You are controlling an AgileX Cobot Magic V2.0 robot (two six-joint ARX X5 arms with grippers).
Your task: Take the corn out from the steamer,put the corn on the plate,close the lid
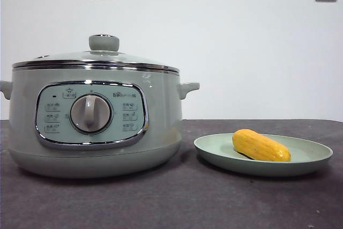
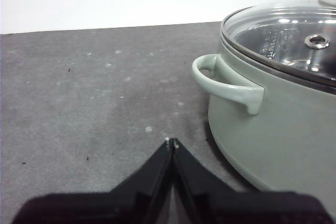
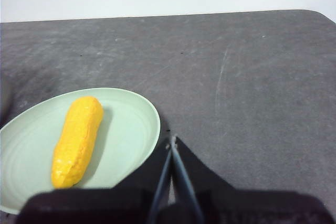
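The corn [image 1: 261, 146] lies on its side on the plate [image 1: 313, 156], a little off the plate's centre, its ridged yellow-orange body resting flat in the shallow well. From my right wrist I see it lengthwise across the pale green surface, nothing touching it. The plate sits on the dark grey table [image 1: 214, 202] just beside the steamer [image 1: 161, 127], clear of the pot's wall. The steamer stands upright with its dial panel facing the front camera, and the lid [image 1: 102, 57] is seated on its chrome rim, knob up. From my left wrist I see the glass dome resting level in the rim, with one side handle [image 2: 226, 80] sticking out toward me.

My right gripper [image 3: 172, 139] hangs over bare table just beside the plate's edge, jaws pressed together and holding nothing. My left gripper [image 2: 171, 141] hangs near the steamer's handle side, apart from the pot, jaws likewise closed and empty.
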